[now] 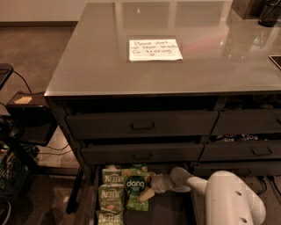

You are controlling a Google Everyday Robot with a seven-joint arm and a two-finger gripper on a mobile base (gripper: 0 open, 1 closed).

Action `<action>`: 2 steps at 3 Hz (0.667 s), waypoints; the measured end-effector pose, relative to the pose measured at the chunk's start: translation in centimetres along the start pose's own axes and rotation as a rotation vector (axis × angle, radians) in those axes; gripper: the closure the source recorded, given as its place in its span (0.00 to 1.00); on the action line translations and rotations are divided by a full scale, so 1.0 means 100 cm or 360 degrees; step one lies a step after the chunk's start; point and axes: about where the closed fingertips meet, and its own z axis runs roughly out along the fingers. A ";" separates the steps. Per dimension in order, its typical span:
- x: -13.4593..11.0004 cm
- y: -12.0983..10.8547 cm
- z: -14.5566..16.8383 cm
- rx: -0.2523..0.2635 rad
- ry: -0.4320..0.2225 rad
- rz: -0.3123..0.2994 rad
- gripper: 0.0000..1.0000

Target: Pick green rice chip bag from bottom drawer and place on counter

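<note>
The green rice chip bag (pixel 134 190) with its dark round "dang" logo lies in the open bottom drawer (pixel 172 211), partly on top of paler Kettle bags. My gripper (pixel 147 194) reaches in from the right, low in the drawer, and sits at the bag's right edge, touching it. The white arm (pixel 228 200) comes in from the lower right corner. The grey glossy counter (pixel 96 61) spans the top of the view and bears a white handwritten note (pixel 154 49).
Several Kettle bags (pixel 111 195) lie in the drawer's left part. Two closed drawers with recessed handles (pixel 142 125) sit above, and more drawers are at the right (pixel 259 151). Dark objects stand on the counter's far right corner (pixel 268 11). Cables and a black cart (pixel 17 132) are to the left.
</note>
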 end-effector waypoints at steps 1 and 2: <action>-0.004 0.009 0.012 -0.0072 -0.0029 0.0012 0.00; -0.016 0.020 0.004 -0.0087 -0.0044 0.0033 0.33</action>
